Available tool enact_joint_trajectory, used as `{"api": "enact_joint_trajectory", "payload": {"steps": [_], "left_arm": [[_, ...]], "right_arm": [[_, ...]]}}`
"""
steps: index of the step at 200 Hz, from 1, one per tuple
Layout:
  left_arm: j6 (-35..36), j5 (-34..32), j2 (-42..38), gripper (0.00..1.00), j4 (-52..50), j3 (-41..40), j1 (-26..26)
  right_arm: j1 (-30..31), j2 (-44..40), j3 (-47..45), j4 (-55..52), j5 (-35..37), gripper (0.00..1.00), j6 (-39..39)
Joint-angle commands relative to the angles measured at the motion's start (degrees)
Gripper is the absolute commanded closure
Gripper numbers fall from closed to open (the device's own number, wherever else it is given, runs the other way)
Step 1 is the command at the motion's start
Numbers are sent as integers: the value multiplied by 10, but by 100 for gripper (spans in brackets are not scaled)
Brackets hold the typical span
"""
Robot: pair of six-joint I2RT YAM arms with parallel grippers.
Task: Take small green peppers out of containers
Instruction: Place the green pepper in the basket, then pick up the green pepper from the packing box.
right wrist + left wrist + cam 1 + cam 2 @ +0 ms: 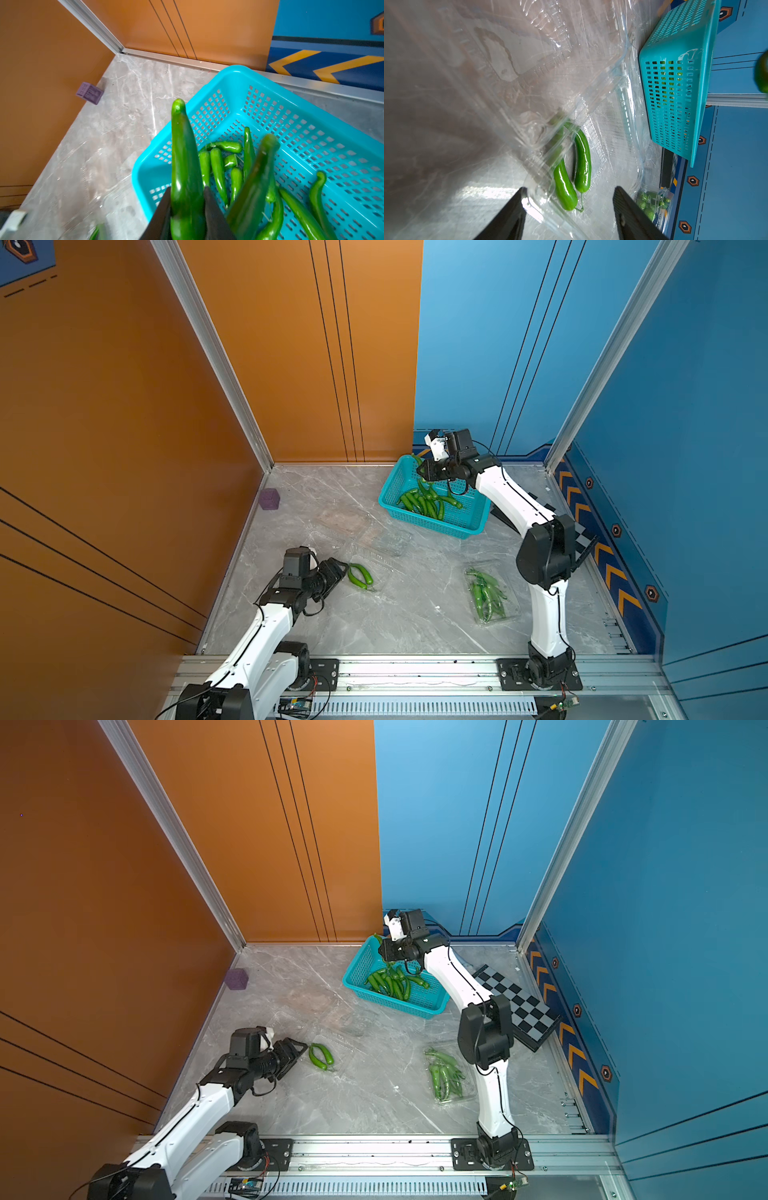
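Observation:
My right gripper [187,189] hangs over the teal basket [239,70], shut on a small green pepper [182,155] that sticks out past its fingers. A second, blurred pepper [255,180] is just beside the jaws, outside them. My left gripper [570,188] is open and low on the table, facing a clear container [374,562] that holds two small green peppers [581,158], with nothing between its fingers. Another clear container [505,612], near the right arm, holds several peppers [486,597]. In both top views the right gripper [422,472] [384,952] is at the basket's far end.
The basket [388,493] at the back holds several peppers [428,502]. Opened, empty clear containers [345,520] lie between it and the left gripper [343,568]. A purple cube [269,499] sits by the orange wall. A checkerboard [519,1006] lies behind the right arm.

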Motion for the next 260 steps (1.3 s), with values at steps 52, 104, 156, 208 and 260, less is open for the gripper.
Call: {"api": "enact_joint_trajectory", "payload": {"steps": [52, 104, 156, 208, 260], "left_arm": [[19, 9, 14, 33, 0, 8, -6], [17, 8, 7, 33, 0, 5, -7], [17, 3, -2, 32, 0, 3, -4], [20, 4, -2, 31, 0, 2, -2], [17, 5, -13, 31, 0, -9, 2]], "right_arm": [[-14, 89, 51, 3, 35, 48, -3], [6, -35, -50, 0, 47, 43, -38], [65, -138, -148, -74, 9, 46, -78], [174, -131, -198, -108, 74, 50, -107], [248, -91, -191, -114, 63, 53, -98]]}}
